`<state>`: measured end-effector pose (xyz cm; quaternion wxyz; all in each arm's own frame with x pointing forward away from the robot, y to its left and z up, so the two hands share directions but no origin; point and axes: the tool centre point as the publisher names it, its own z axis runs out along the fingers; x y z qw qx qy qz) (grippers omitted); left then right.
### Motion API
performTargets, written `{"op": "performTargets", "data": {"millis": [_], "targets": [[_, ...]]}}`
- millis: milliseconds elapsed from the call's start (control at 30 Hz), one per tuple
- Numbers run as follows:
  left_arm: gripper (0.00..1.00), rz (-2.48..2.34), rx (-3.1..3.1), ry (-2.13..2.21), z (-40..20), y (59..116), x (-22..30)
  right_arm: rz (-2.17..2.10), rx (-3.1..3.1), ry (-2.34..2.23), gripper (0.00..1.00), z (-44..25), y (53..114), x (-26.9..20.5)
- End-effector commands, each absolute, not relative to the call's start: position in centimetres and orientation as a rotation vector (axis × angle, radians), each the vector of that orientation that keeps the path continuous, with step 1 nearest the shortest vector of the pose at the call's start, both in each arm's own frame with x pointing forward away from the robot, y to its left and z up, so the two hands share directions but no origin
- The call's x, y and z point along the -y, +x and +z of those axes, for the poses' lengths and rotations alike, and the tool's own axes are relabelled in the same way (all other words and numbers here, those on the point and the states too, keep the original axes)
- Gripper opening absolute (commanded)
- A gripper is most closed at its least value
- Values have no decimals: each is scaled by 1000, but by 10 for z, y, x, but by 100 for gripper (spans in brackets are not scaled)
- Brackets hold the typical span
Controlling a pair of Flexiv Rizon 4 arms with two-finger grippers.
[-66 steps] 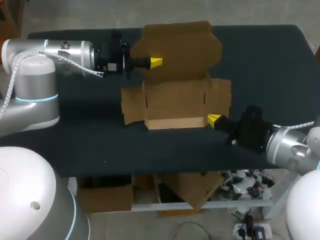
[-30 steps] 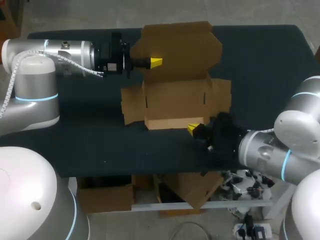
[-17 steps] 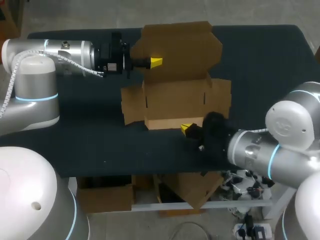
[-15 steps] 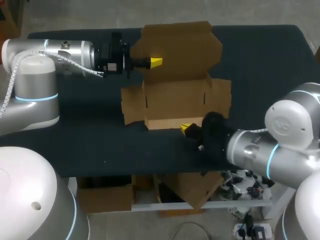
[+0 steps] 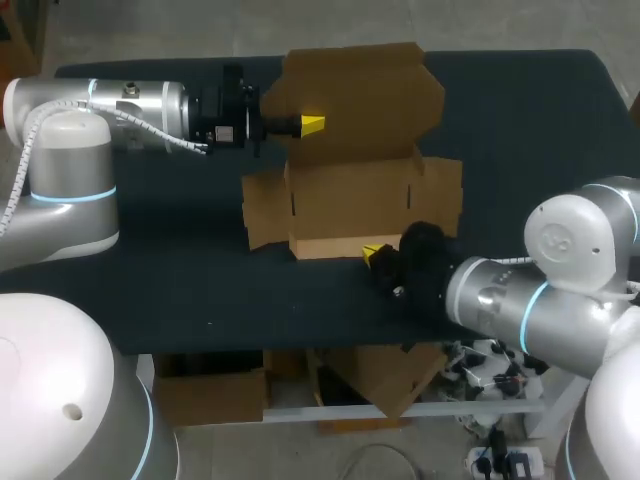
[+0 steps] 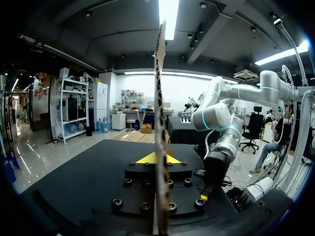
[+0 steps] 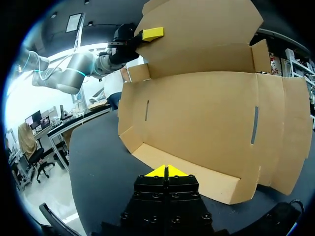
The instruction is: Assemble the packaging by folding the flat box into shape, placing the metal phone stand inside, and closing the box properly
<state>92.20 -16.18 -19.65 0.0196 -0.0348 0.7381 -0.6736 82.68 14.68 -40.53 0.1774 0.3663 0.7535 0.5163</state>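
At the near side of the table (image 5: 530,120), the right gripper (image 7: 166,171) is coming in low from the right, with its two yellow-tipped fingers pressed together and nothing between them. It is sitting just in front of the near wall (image 5: 340,245) of the cardboard box (image 5: 350,200), toward that wall's right end; I cannot tell whether the tips are touching the card. The box itself is lying opened out around the middle of the table. Its base is resting flat, the low near wall is standing up along its front edge, and the side flaps are spreading out to the left (image 5: 265,212) and right (image 5: 442,195). Beyond the base, the big lid (image 5: 365,95) is rising steeply from the far edge, with its cut corners showing at the top. At the lid's left edge, the left gripper (image 5: 311,124) is reaching in from the left. Its fingers are pinching the lid from both sides, and from that arm's wrist the card is showing edge-on between the yellow tips.
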Motion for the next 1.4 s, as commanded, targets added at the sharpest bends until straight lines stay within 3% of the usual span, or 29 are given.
{"op": "performTargets", "data": {"millis": [33, 1400], "targets": [[0, -2093, -2288, -107, -198, 921, 161, 1404, -2103, 1064, 0, -412, 832, -155], [0, -2093, -2288, -107, -198, 921, 161, 1368, -2096, 1109, 0, -432, 850, -155]]}}
